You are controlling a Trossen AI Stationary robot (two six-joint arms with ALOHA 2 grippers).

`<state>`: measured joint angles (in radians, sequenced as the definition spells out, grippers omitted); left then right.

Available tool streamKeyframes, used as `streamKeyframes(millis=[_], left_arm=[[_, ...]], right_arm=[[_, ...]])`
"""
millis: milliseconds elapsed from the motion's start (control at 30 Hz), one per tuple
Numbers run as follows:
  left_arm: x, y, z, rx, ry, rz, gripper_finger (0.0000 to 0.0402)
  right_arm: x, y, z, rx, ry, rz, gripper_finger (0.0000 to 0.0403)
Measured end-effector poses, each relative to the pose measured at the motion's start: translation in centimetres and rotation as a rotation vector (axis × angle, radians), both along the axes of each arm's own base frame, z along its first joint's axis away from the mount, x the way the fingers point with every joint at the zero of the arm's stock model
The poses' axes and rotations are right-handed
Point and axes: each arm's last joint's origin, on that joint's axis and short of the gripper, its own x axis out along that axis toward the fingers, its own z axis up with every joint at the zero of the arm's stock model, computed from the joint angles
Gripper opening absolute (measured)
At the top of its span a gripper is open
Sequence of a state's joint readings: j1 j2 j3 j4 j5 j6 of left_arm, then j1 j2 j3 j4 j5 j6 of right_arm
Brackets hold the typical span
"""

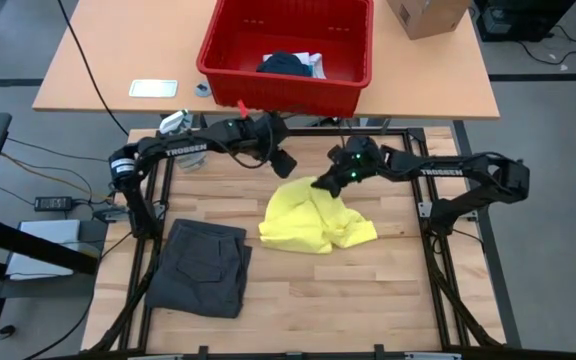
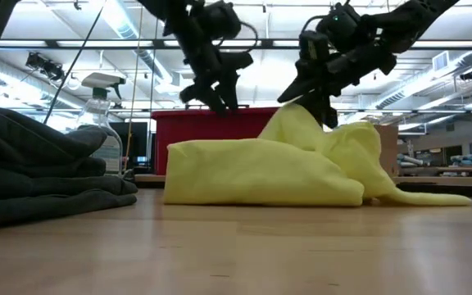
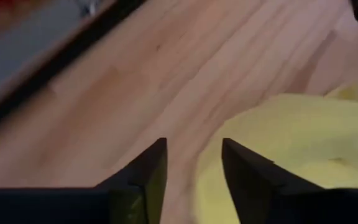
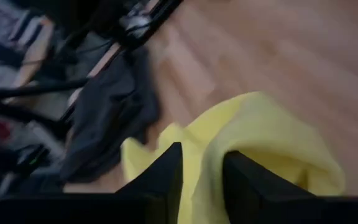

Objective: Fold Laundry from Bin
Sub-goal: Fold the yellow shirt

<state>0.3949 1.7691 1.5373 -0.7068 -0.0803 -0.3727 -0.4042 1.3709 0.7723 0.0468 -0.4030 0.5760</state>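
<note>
A bright yellow garment (image 1: pixel 316 222) lies crumpled on the wooden table's middle; it also shows in the low view (image 2: pixel 260 168). My right gripper (image 1: pixel 321 184) is shut on its far edge. My left gripper (image 1: pixel 286 163) hangs open and empty just left of it above bare wood, with the yellow cloth beside its fingers in the left wrist view (image 3: pixel 291 149). A dark grey garment (image 1: pixel 203 265) lies folded at the near left. The red bin (image 1: pixel 288 88) stands on the far table, with dark and white cloth (image 1: pixel 290 64) inside. My right gripper pinches a raised fold of the yellow garment (image 4: pixel 205 163) between its two fingers, at the garment's far edge. The fingers slant down from the right. The held part is drawn up into a peak (image 2: pixel 297 115), and the rest of the garment lies on the table.
A brown cardboard box (image 1: pixel 426 15) stands on the far table, right of the bin. A spray bottle (image 2: pixel 101 115) and a small pale flat object (image 1: pixel 153 88) are at the far left. A black frame (image 1: pixel 438 280) borders the wooden table. Bare wood lies near the front edge.
</note>
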Motion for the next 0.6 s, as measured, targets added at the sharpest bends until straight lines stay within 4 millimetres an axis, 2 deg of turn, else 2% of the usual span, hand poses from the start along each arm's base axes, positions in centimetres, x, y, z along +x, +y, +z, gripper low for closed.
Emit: streamKeyframes(millis=[100,200,333,433,533,600], left_arm=[[0.3,0.1,-1.3,-0.101,-0.098,0.114,0.0182],[1.6,-0.6,-1.7,-0.139,-0.268,0.127,0.0191],[3.7,-2.2,-1.7,-0.141,-0.470,0.091,0.0191],[4.9,-3.1,-2.4,-0.160,-0.488,0.095,0.0192],[5.7,-3.8,-3.7,-0.191,-0.462,0.134,0.0192],[6.4,-4.2,-5.3,-0.213,-0.439,0.200,0.0192]], right_arm=[[-0.7,-1.1,0.3,-0.049,0.022,-0.119,0.0126],[-1.2,-1.9,0.1,-0.078,0.060,-0.208,0.0143],[-1.3,-2.0,0.0,-0.042,0.051,-0.149,0.0161],[-1.7,-2.0,-0.3,-0.020,0.088,-0.126,0.0163],[-3.4,-2.4,-1.1,-0.047,0.275,-0.244,0.0162],[-5.0,-2.9,-1.6,-0.093,0.429,-0.316,0.0163]])
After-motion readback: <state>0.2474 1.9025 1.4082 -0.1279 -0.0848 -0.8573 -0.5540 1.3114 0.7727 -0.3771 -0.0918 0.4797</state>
